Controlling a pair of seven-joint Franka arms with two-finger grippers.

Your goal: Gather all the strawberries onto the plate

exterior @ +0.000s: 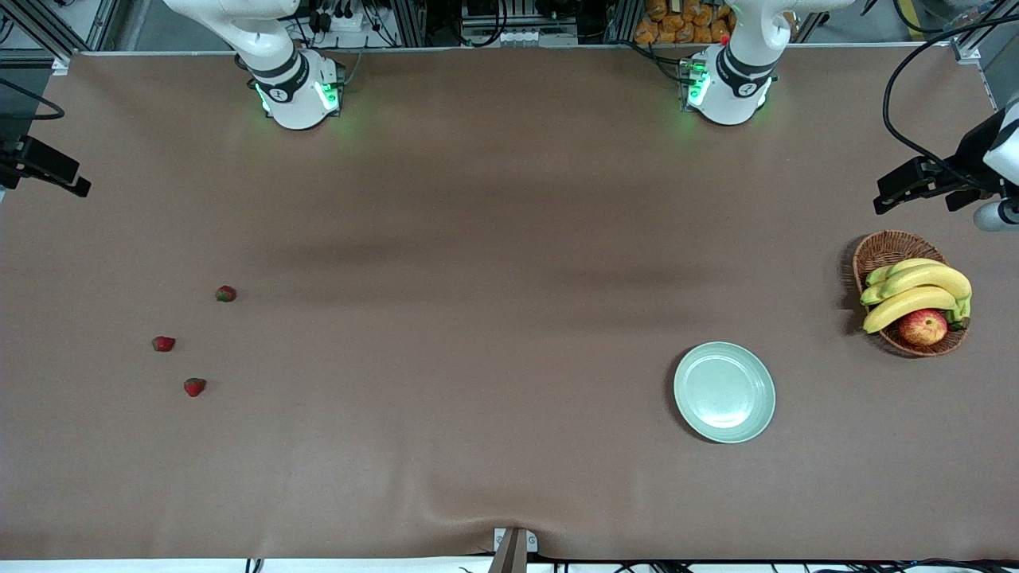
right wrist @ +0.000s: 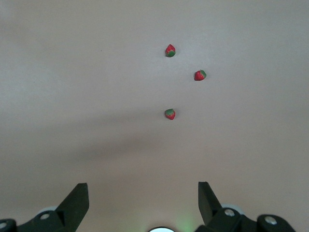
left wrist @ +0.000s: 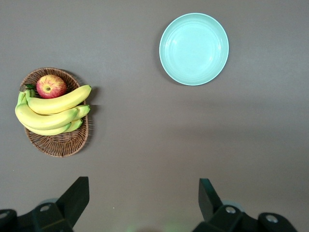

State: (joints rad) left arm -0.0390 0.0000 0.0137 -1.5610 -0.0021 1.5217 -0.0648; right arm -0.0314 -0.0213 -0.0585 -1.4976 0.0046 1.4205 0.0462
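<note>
Hovering high over the right arm's end of the desk [exterior: 478, 239], the right gripper [right wrist: 143, 203] hangs spread wide and empty, three strawberries [right wrist: 170, 114] below and ahead. The plate [exterior: 724, 391] sits bare toward the left arm's end, under the left gripper [left wrist: 143, 203], equally wide and empty.

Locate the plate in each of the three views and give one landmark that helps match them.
Front view: the plate sits low on the table, toward the left arm's end, nearer the camera than the basket.
Left wrist view: the plate is near the top edge.
Right wrist view: not in it; only the strawberries show.
Shared landmark: the basket of bananas, seen in the front and left wrist views.
</note>
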